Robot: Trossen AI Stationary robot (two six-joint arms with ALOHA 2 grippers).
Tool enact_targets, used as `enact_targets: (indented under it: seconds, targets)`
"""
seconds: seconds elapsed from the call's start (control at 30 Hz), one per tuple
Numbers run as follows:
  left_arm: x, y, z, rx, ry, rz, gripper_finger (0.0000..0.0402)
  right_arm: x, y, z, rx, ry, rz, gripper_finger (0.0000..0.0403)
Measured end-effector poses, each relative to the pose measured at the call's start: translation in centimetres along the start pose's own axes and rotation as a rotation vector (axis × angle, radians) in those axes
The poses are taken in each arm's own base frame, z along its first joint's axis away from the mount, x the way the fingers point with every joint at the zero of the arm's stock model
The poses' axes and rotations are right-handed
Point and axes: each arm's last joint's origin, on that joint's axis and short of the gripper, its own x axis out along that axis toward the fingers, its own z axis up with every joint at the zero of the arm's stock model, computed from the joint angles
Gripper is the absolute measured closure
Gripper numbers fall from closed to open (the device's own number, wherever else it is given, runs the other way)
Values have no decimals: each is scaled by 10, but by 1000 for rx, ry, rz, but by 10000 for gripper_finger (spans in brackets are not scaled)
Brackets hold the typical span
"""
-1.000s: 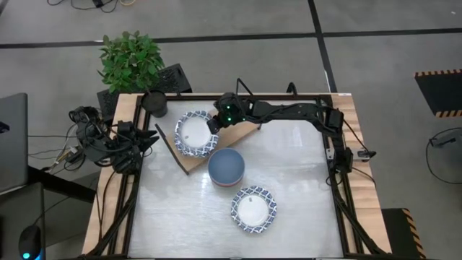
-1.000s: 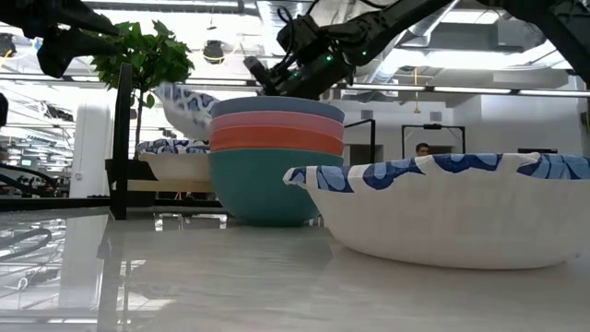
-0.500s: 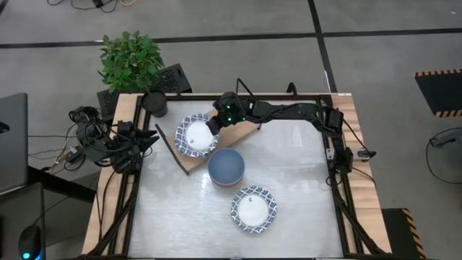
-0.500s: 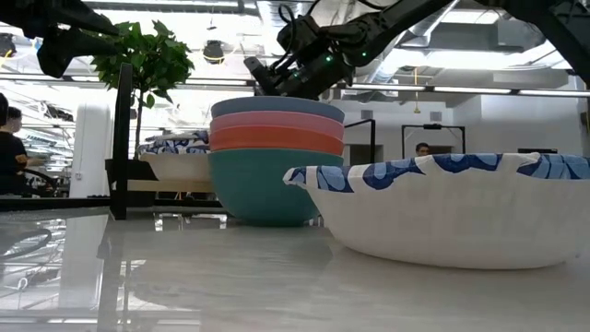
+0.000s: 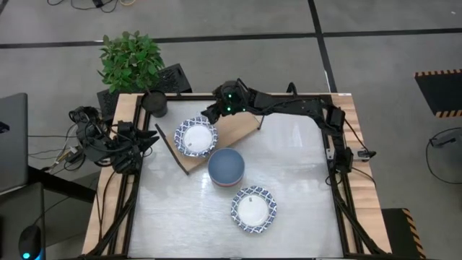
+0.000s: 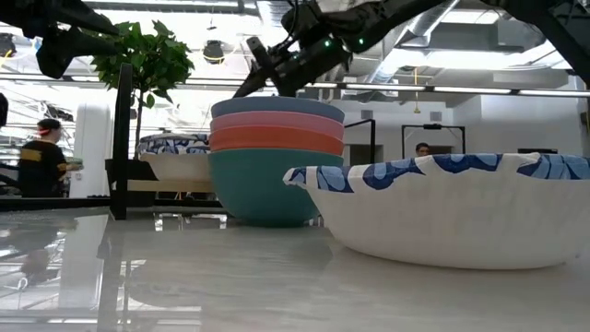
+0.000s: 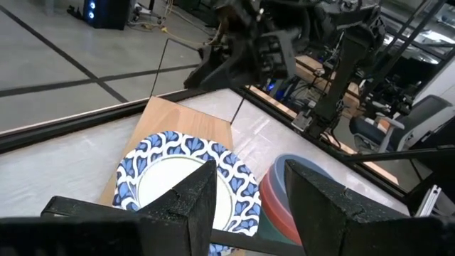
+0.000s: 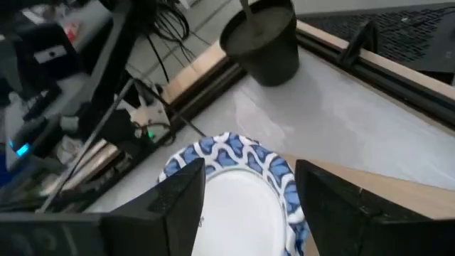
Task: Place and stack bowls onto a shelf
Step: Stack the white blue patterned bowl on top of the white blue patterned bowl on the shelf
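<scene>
With our right gripper (image 5: 214, 114) spread empty above the patterned bowl (image 5: 195, 137) on the shelf (image 5: 234, 130), we judge these patterned bowls paper, light and flexible, best pinched at the rim.

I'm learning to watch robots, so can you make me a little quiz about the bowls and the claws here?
1. True or false: the right claw is holding a bowl.
2. Where does the patterned bowl nearest the right claw sit? A) on the shelf B) inside the stacked plain bowls C) on the floor
3. Fill in: the other patterned bowl sits on the ____.

Key: 1 false, it is open above the shelf. 2 A. 3 table.
</scene>
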Motion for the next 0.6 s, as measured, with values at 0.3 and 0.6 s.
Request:
enact_targets:
  seconds: [0.3, 0.6]
  targets:
    - [0, 0, 0, 2, 1, 0, 251, -35, 14, 9, -119, 358, -152, 158]
    - [0, 1, -1, 25, 8, 4, 251, -64, 48, -58, -223, 862, -433, 158]
